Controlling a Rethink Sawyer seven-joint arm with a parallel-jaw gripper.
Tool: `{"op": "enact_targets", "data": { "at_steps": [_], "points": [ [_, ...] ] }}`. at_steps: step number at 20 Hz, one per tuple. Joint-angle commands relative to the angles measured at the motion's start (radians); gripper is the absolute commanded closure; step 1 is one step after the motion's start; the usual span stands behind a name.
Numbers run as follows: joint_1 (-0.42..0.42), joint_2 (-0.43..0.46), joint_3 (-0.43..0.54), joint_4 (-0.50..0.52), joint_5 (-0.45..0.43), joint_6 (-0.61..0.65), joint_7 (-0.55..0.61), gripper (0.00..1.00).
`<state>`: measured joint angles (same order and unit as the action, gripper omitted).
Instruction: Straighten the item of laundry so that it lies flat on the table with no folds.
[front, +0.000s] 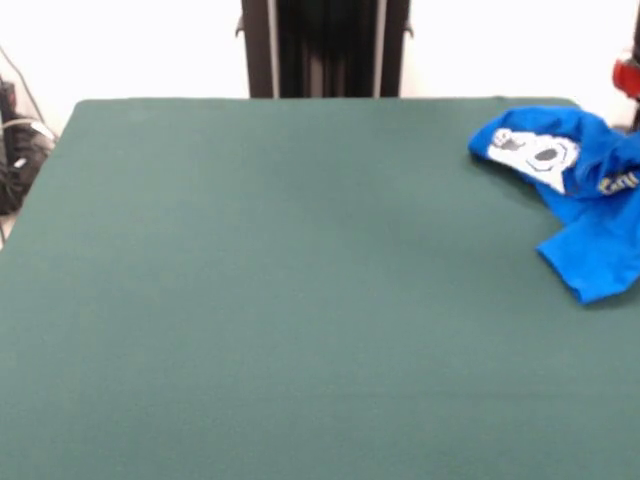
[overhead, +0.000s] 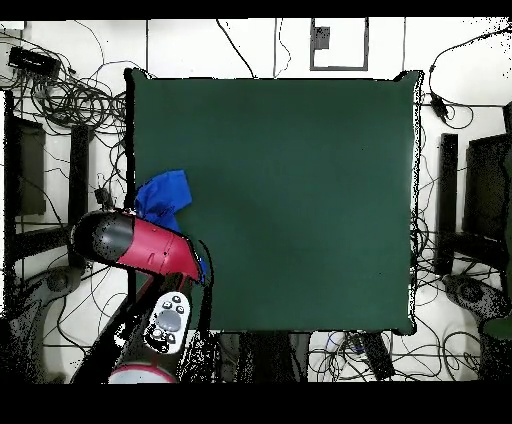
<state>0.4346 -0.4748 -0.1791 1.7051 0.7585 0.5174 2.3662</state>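
The table (front: 260, 300), covered in plain dark green cloth, is carrying a single object. The item of laundry (front: 585, 190) is lying crumpled and folded over itself at one side edge of the tabletop, near a corner, with part of the fabric reaching that edge.

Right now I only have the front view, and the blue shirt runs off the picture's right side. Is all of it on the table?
Observer: Overhead, the item of laundry lies bunched against the table's side edge; I cannot tell whether any hangs over.
Operator: Where is the arm?
Observer: The arm lies across that same edge, covering part of the laundry.
Operator: Gripper visible?
Observer: No, the gripper is hidden; only the arm's red and black casing shows.
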Motion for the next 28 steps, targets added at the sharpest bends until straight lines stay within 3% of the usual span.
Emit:
{"op": "enact_targets", "data": {
  "at_steps": [1, 4, 6, 8, 12, 18, 24, 28],
  "points": [
    [-0.094, 0.122, 0.187, 0.114, -0.006, -0.277, 0.1, 1.0],
    [-0.146, 0.165, 0.21, 0.113, -0.071, -0.372, 0.085, 1.0],
    [-0.155, 0.152, 0.203, 0.125, -0.093, -0.349, 0.082, 1.0],
    [-0.115, 0.085, 0.134, 0.145, -0.11, -0.224, 0.103, 1.0],
    [-0.049, -0.129, -0.027, 0.15, -0.231, 0.175, 0.185, 1.0],
    [-0.058, -0.321, -0.045, 0.146, -0.296, 0.525, 0.286, 1.0],
    [-0.081, -0.407, -0.109, 0.001, -0.413, 0.872, 0.271, 1.0],
    [-0.115, -0.43, -0.12, -0.085, -0.477, 0.993, 0.226, 1.0]
  ]
}}
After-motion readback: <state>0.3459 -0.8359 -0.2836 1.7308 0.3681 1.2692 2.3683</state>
